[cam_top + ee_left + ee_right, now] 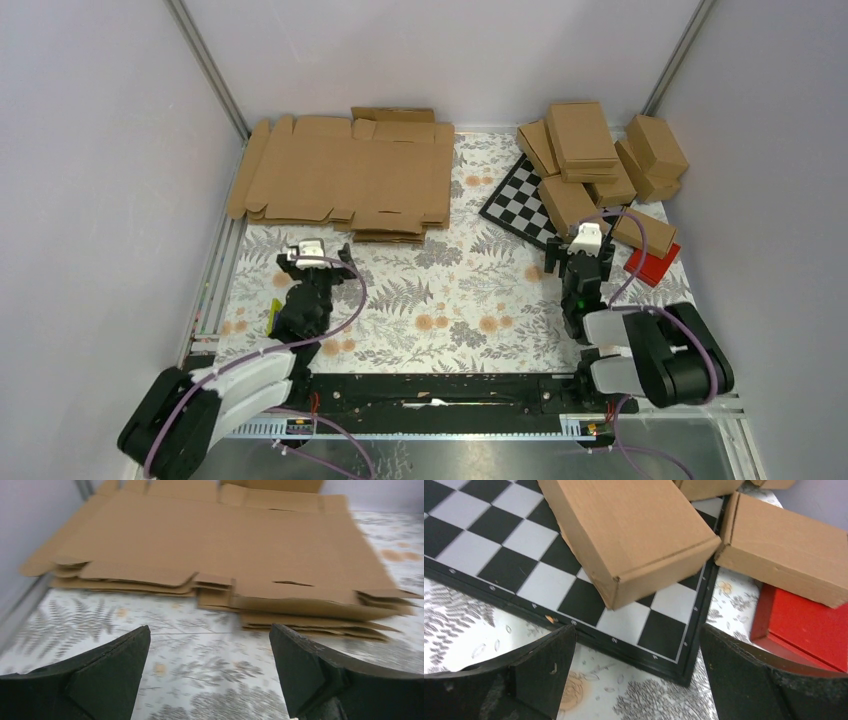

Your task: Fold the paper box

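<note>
A stack of flat brown cardboard paper box blanks [345,180] lies at the back left of the floral table. My left gripper [318,262] stands open just in front of the stack, apart from it. In the left wrist view the blanks [215,545] fill the upper half, and the left gripper [209,630] holds nothing, with bare tablecloth between its fingers. My right gripper [580,258] is open at the right, near the chequered board's front corner. In the right wrist view the right gripper [638,629] is empty, and a folded brown box [629,530] lies on the board ahead.
Several folded brown boxes [590,150] are piled at the back right, partly on the black-and-white chequered board [515,200]. A red flat block [652,265] lies right of my right gripper, under another folded box [784,545]. Grey walls enclose the table on three sides.
</note>
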You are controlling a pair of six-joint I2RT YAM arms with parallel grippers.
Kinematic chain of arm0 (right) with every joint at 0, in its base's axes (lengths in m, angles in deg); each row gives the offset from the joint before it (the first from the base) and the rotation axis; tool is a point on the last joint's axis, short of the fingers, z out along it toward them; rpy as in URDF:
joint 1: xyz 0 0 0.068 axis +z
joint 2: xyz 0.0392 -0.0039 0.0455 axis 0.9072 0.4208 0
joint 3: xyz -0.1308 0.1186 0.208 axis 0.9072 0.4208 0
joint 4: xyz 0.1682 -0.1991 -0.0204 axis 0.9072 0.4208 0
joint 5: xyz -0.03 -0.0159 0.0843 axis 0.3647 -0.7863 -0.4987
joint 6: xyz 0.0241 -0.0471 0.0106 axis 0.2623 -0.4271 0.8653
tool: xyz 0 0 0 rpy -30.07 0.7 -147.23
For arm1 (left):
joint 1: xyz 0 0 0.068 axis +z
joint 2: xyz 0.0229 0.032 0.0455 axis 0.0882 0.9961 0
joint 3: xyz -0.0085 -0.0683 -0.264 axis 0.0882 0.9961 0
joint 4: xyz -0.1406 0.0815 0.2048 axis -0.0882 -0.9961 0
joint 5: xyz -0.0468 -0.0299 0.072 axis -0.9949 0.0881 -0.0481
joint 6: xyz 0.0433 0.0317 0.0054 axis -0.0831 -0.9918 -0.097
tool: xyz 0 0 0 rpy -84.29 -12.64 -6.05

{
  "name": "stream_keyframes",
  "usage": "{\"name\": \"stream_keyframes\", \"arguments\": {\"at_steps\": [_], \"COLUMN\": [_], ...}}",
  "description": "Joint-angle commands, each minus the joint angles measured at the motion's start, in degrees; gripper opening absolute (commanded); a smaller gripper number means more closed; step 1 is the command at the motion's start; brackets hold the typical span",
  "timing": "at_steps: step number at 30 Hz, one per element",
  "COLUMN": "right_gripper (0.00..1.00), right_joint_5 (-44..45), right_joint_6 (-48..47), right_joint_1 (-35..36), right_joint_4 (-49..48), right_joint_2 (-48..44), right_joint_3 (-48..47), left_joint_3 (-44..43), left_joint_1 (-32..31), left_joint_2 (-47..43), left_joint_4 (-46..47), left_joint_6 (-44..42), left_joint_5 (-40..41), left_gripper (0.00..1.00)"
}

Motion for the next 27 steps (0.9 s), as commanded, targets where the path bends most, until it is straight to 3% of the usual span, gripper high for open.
{"name": "stream_keyframes", "arguments": {"at_steps": [1, 3, 5, 10, 14, 17, 27], "right_gripper": [1.00, 1.00, 1.00, 0.99, 1.00, 1.00, 1.00], "right_joint_5": [-6.4, -5.8, -4.0, -5.7, -5.8, -5.8, -5.8], "right_joint_6": [0.0, -1.1, 3.9, 4.5, 4.1, 4.0, 4.0], "right_joint_1": [-1.2, -1.2, -3.8, -4.8, -4.9, -4.9, -4.9], "right_joint_4": [-17.9, -26.7, -24.7, -19.2, -22.1, -22.0, -22.0], "right_joint_2": [8.2, 14.6, 14.6, 15.0, 16.0, 16.1, 16.1], "right_joint_3": [-2.0, -2.0, -1.7, -4.7, -4.2, -4.4, -4.3], "left_joint_3": [-1.4, -0.3, 0.9, -5.5, -5.2, -9.5, -11.5], "left_joint_1": [6.8, 11.8, 14.2, 21.8, 25.1, 25.5, 25.5], "left_joint_2": [11.1, 18.1, 22.9, 27.4, 40.4, 38.2, 39.2], "left_joint_4": [16.3, 23.5, 30.6, 22.2, 37.3, 25.3, 22.7], "left_joint_6": [-6.2, -3.6, -2.7, -1.4, -1.2, -0.3, -0.8], "left_joint_5": [2.6, -0.7, -2.8, -15.0, -18.8, -19.8, -20.5], "left_gripper": [0.99, 0.99, 0.99, 0.98, 0.97, 0.98, 0.99]}}
